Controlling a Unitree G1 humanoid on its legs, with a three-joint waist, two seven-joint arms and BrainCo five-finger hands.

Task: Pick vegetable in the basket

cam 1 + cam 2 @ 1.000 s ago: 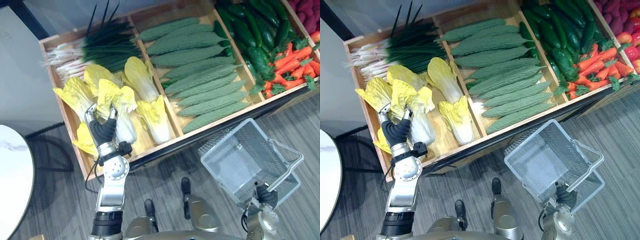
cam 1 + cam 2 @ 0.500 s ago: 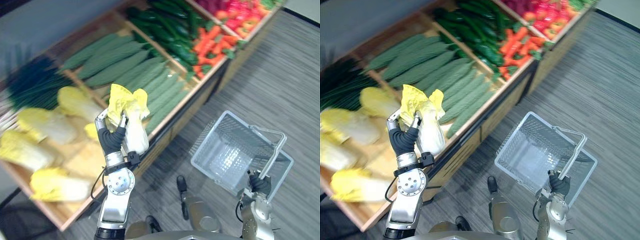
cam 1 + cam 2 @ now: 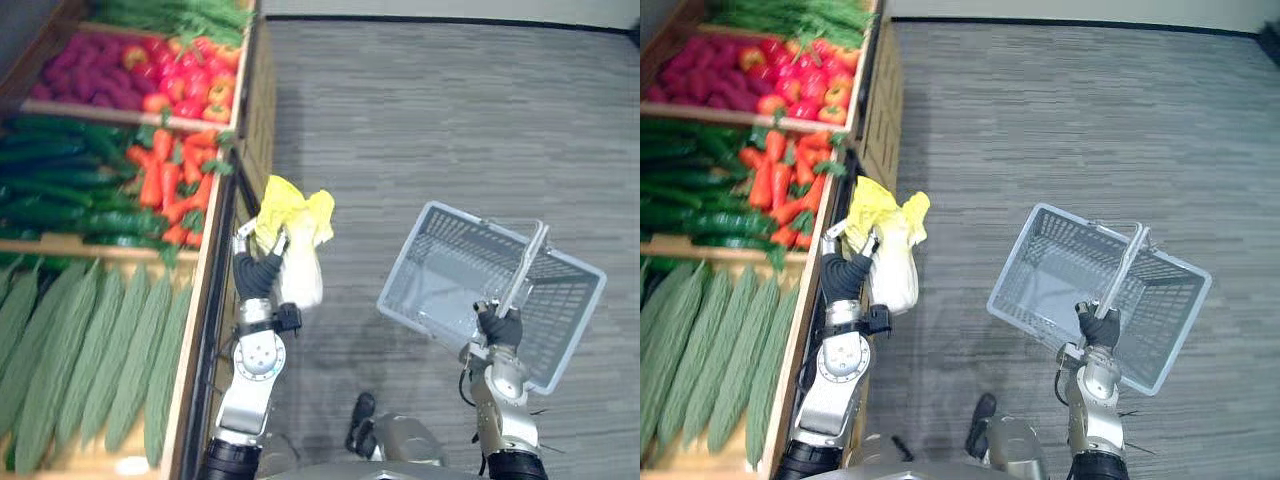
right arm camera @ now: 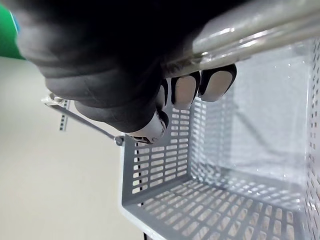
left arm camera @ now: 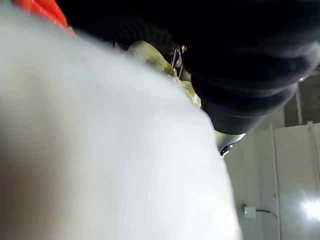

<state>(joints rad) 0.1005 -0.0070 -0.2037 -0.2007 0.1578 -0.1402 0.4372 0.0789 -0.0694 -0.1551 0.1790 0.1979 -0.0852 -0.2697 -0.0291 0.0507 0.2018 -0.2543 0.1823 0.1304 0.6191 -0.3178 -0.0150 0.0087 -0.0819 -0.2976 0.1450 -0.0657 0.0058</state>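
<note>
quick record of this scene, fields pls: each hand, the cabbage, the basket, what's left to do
left hand: shut on cabbage, held over the floor beside the produce stand
right hand: shut on basket handle
basket: empty, tilted, apart from the cabbage
remaining: cabbage not yet in basket

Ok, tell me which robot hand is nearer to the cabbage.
Left. The left robot hand is curled round the cabbage, holding it up. The right robot hand is well apart from it, gripping the handle of the basket.
</note>
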